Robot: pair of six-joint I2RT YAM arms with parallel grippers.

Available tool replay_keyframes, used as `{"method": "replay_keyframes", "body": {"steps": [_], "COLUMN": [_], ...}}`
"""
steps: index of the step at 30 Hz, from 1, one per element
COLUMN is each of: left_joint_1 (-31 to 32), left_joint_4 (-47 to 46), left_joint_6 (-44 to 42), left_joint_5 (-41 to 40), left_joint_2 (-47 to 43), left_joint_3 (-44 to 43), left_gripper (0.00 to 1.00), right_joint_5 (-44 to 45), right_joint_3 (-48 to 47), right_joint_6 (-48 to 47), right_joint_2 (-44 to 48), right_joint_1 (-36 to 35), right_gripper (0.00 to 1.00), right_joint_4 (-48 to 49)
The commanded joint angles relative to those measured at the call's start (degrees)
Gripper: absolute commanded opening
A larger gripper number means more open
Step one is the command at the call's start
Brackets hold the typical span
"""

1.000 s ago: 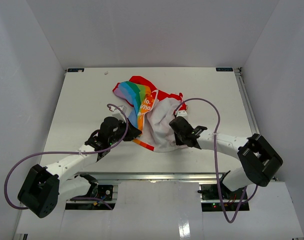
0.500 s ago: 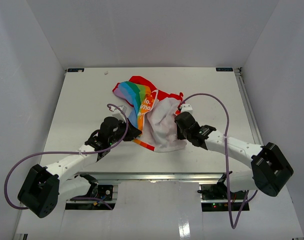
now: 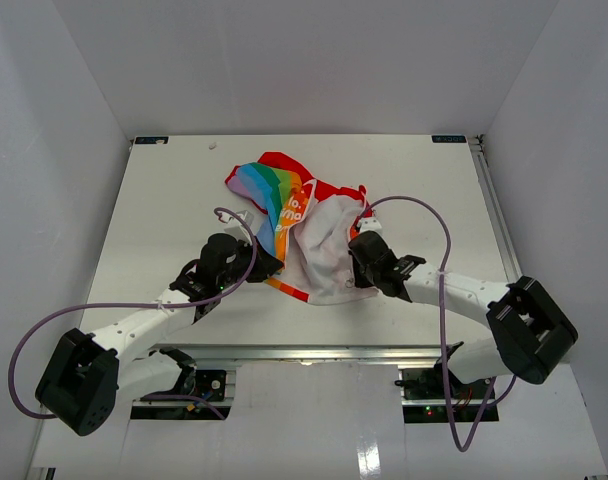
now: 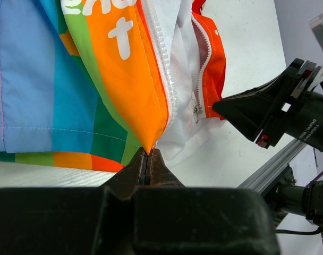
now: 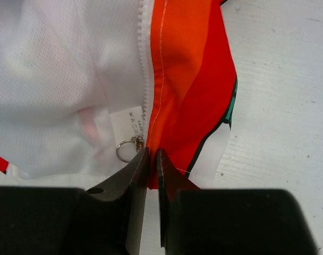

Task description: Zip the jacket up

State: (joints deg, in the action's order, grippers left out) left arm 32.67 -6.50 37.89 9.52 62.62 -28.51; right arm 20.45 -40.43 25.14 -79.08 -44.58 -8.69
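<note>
Rainbow-striped fabric, white mesh lining, red trim: jacket (image 3: 302,228) lies open and rumpled in the middle of the table (image 3: 174,180), hem toward the arms. Left gripper (image 4: 149,158) is pinched tight on the orange hem corner at the foot of one zipper track (image 4: 164,69). Right gripper (image 5: 152,158) is clamped on the red edge opposite, just beside the ring pull (image 5: 124,151). Likely purpose: bring both zipper ends together. White lettering (image 4: 120,36) is cut off and unreadable; the print on the sewn tag (image 5: 130,117) is too small to read.
</note>
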Motion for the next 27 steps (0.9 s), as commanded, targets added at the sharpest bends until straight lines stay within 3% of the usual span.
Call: {"method": "replay_keyframes", "body": {"steps": [1,6,10,17,23,27], "left_joint_1": [0.21,0.21,0.21,0.21,0.21,0.21], "left_joint_4": [-0.53,-0.44,-0.44,-0.27,-0.35,-0.35], "left_joint_6": [-0.62,-0.62,-0.62,-0.62,-0.62,-0.62], "left_joint_5": [0.50,0.24,0.49,0.24,0.33,0.33], "left_joint_2": [0.01,-0.38,-0.63,-1.08,-0.65,-0.68], "left_joint_3": [-0.87,-0.76,-0.84,-0.67,-0.89,-0.82], "left_gripper": [0.00,0.00,0.00,0.00,0.00,0.00], "right_joint_5": [-2.24,-3.03,-2.57,-3.18,-4.05,-3.62], "right_joint_3": [1.14,0.97,1.41,2.24,4.45,3.90], "right_joint_6": [0.38,0.61,0.68,0.94,0.74,0.50], "right_joint_2": [-1.99,-3.70,-3.45,-2.82,-1.69,-1.46], "right_joint_1": [0.34,0.37,0.37,0.37,0.41,0.43], "right_gripper": [0.25,0.36,0.37,0.23,0.28,0.13], "right_joint_4": [3.21,3.24,3.50,3.51,3.86,3.41]}}
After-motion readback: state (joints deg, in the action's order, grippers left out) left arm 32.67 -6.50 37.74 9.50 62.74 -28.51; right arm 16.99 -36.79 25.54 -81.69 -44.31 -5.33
